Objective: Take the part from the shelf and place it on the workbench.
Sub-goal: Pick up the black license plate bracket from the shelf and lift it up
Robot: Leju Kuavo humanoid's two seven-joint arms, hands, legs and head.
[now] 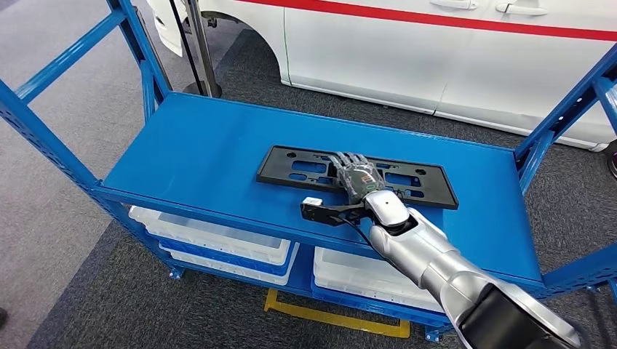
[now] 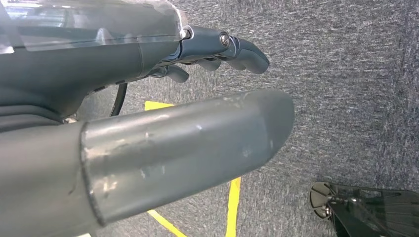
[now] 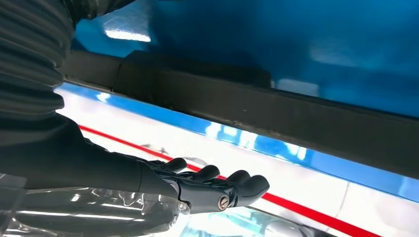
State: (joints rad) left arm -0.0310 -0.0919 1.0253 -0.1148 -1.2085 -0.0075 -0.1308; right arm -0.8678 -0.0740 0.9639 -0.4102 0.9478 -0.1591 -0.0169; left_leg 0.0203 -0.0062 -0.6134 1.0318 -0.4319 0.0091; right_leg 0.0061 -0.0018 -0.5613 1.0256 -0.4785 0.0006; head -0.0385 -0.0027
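A flat black rectangular part (image 1: 276,167) with cut-outs lies on the top board of the blue shelf (image 1: 204,145), towards its right half. My right hand (image 1: 356,177) reaches over the shelf's front edge and lies above the middle of the part, fingers stretched out flat and nothing gripped. In the right wrist view the fingers (image 3: 207,185) extend alongside the dark bar of the part (image 3: 247,111); whether they touch it I cannot tell. My left hand (image 2: 123,74) hangs over the grey carpet, fingers loosely apart and holding nothing.
Blue uprights (image 1: 145,58) (image 1: 567,109) frame the shelf at both ends. White bins (image 1: 218,240) (image 1: 364,280) sit on the lower level. A white car with a red stripe (image 1: 436,51) stands behind. Yellow tape (image 1: 335,316) marks the floor in front.
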